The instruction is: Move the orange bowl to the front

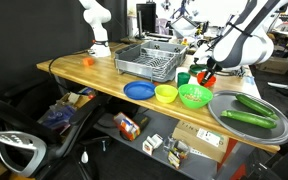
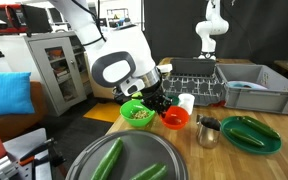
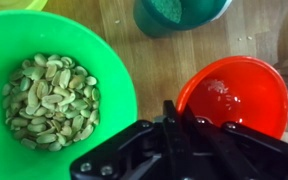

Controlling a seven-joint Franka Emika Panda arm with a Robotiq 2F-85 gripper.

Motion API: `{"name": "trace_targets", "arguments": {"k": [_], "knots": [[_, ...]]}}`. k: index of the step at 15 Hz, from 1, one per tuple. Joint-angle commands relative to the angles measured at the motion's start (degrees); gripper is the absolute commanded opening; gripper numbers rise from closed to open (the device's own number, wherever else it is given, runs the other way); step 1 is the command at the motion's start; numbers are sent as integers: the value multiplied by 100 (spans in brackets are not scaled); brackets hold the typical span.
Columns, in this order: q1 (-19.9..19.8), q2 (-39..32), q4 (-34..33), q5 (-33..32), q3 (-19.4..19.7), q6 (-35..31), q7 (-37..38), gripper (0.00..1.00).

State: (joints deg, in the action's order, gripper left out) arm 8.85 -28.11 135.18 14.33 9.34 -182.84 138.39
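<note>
The pincer [image 3: 179, 112] had its fingers drawn close together, meeting right at the near rim of the orange bowl [image 3: 234, 95]. From the wrist view it looked clamped on that rim, one finger inside and one outside, though the contact itself was hidden under the black linkage. The orange bowl sat directly under and just ahead of the pincer on the wooden surface [image 3: 109, 22]. It was empty and glossy, and whether it had left the surface could not be told.

Close on the pincer's other side stood a green bowl [image 3: 119, 90] filled with pale nuts, just beside the orange bowl but not touching it. Farther out ahead of the pincer was a teal cup [image 3: 174, 12]. In an exterior view a white cup [image 2: 186, 101] stood just beyond the pincer and a metal cup [image 2: 208, 130] was near the orange bowl. In an exterior view a yellow bowl [image 1: 165, 93] lay close beside the green bowl.

The step in hand appeared to be the release, with the carry already made. The next move would likely call for opening the fingers to let go of the rim. The pincer would then have to move away, leaving the orange bowl about where it was, behind the green bowl.
</note>
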Motion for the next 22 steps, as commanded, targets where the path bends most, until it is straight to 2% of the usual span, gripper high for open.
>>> {"name": "trace_targets", "arguments": {"k": [1,3,7,8,10,14,18,19,22], "knots": [[-678,-438,-474,185,-572,74,-476,2],[-816,-641,-686,191,-644,142,-645,2],[-815,-759,-927,212,-581,293,-904,2],[-817,-749,-937,223,-599,323,-955,33],[-803,-696,-892,252,-627,382,-1059,40],[-658,-509,-659,279,-514,443,-1160,69],[-368,-255,-293,305,-176,213,-1095,96],[-270,-163,-189,307,-60,162,-1070,100],[6,65,27,289,245,90,-1046,100]]}}
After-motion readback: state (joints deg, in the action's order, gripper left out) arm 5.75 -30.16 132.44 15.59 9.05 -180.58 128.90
